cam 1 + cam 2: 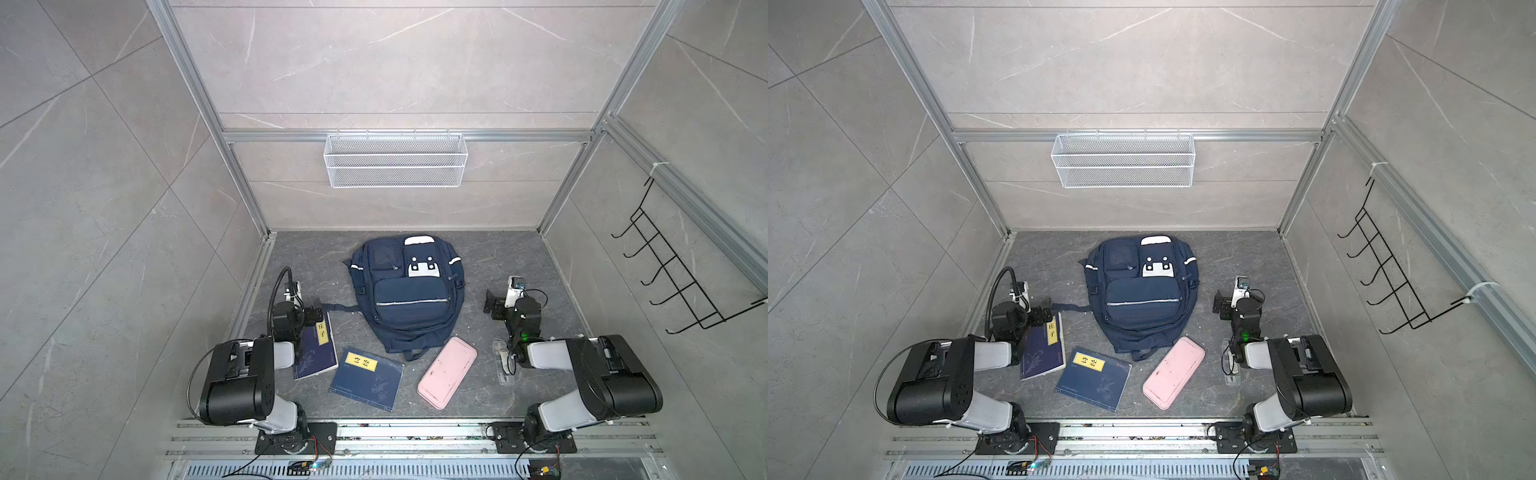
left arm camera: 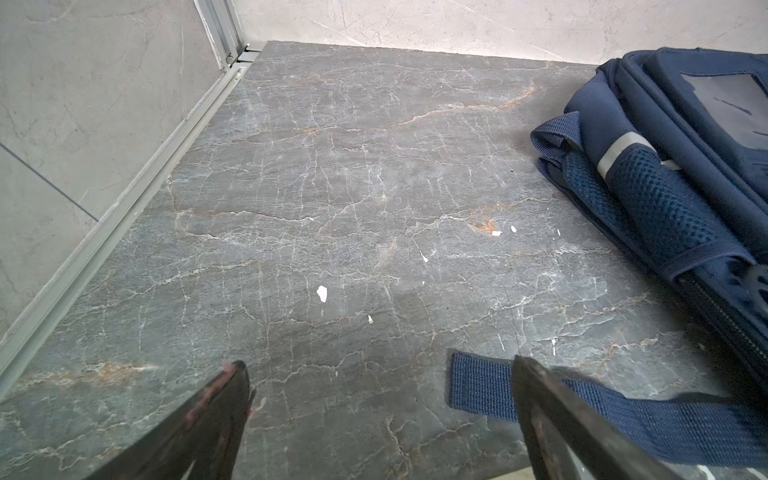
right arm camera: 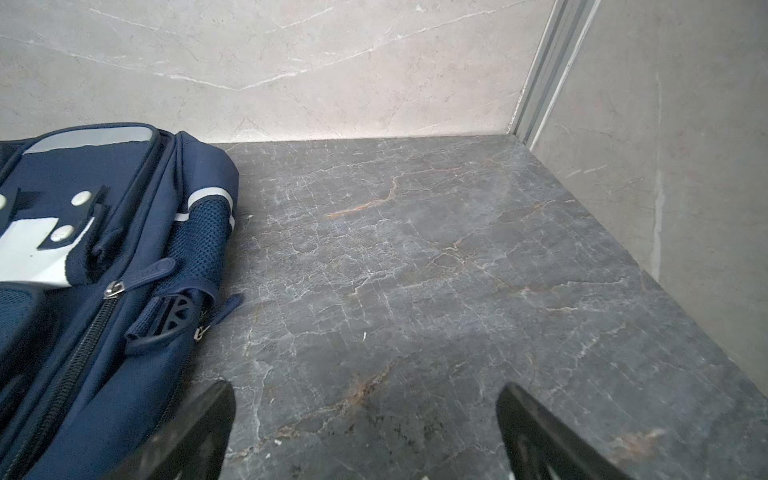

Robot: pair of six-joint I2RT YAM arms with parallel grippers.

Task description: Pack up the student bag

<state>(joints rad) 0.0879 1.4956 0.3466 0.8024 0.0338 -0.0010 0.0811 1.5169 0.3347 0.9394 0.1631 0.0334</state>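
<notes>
The student bag point(image 1: 409, 297) lies flat, front pocket up, in the middle of the worktop point(image 1: 540, 266). The left arm is folded low beside the bag's left flank. The left gripper point(image 2: 379, 363) has its jaws spread wide and holds nothing, with one finger crossing over the loose strap point(image 2: 478, 386) that trails from the bag. The right arm is folded the same way at the bag's right flank, and the right gripper point(image 3: 365, 387) gapes empty above bare worktop. The left forearm hides part of a navy book point(image 1: 316, 353) by the bag's lower left. A clear object point(image 1: 503, 361) under the right forearm is too faint to identify. Both wrist views cut the bag off.
</notes>
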